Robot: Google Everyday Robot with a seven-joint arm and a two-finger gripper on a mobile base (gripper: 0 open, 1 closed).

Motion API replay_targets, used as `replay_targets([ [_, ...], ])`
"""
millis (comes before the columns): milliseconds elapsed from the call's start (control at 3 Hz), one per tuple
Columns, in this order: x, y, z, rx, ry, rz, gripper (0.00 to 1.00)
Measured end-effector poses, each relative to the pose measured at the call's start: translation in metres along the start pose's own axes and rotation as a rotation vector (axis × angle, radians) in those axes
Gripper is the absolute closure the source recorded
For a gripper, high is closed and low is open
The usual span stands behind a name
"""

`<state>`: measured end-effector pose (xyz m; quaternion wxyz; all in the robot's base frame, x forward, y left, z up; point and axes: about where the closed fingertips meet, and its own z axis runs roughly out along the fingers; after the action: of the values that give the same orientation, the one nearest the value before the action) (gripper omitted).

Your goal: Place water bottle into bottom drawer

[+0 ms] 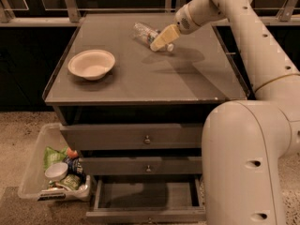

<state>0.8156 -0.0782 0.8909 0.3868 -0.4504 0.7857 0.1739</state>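
The water bottle [144, 33] lies on its side at the back middle of the cabinet top, its white cap [169, 47] pointing right and towards me. My gripper [162, 38] comes in from the right and sits at the bottle's cap end, overlapping it and hiding part of it. The bottom drawer [147, 197] is pulled out below the two shut drawers, and its shallow grey box shows nothing inside.
A cream round bowl [92, 63] stands on the left of the cabinet top [140, 78]. A clear plastic bin [33, 172] with packets and a cup sits on the floor to the left. My arm's big white base [243, 163] fills the right foreground.
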Motion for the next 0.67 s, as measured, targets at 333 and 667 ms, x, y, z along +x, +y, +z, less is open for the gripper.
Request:
replay_targets([
  [333,0.0045,-0.0077,0.0084,0.012,0.007,0.029,0.0],
  [667,0.0053,-0.0078,0.0148,0.006,0.01,0.035,0.0],
])
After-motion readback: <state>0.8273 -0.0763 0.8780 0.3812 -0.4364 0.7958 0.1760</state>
